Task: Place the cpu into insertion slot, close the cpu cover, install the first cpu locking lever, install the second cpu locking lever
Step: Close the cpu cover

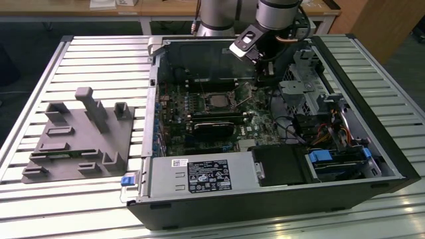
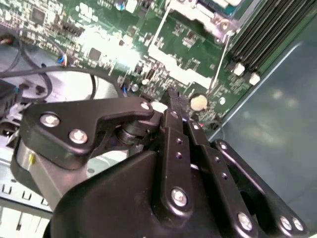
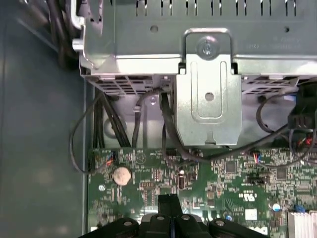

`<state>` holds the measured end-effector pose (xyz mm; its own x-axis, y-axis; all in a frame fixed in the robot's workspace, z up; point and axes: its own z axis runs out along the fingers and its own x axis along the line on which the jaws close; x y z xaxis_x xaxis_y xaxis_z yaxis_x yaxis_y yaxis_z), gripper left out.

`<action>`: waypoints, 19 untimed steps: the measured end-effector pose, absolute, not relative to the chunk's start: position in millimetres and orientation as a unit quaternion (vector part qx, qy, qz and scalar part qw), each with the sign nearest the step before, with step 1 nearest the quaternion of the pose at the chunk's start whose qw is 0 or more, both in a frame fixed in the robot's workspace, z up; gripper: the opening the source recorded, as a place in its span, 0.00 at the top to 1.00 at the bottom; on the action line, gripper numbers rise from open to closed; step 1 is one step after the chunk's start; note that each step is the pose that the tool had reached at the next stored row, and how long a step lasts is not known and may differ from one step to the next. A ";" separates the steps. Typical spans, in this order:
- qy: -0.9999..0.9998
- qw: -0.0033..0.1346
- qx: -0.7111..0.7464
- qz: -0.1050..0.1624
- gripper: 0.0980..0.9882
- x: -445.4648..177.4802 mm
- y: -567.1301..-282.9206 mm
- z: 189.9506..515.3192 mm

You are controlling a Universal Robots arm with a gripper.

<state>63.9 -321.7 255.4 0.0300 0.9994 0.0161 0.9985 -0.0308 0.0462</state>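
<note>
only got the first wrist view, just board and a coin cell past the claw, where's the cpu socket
Observer: In the exterior view the insertion slot lies mid-board, toward that view's left of the arm.
Operator: any lever near the claw
Observer: In the second wrist view a thin silvery lever runs from the slot's corner toward the shut claw.
Operator: anything outside the case
Observer: A grey fixture sits at the exterior view's left of the case.
</note>
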 end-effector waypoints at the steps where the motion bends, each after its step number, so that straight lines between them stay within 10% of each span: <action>1: 0.696 0.011 0.718 0.022 0.99 64.0 -321.7 253.7; 19: 0.696 0.010 0.718 0.021 0.99 64.6 -321.7 233.1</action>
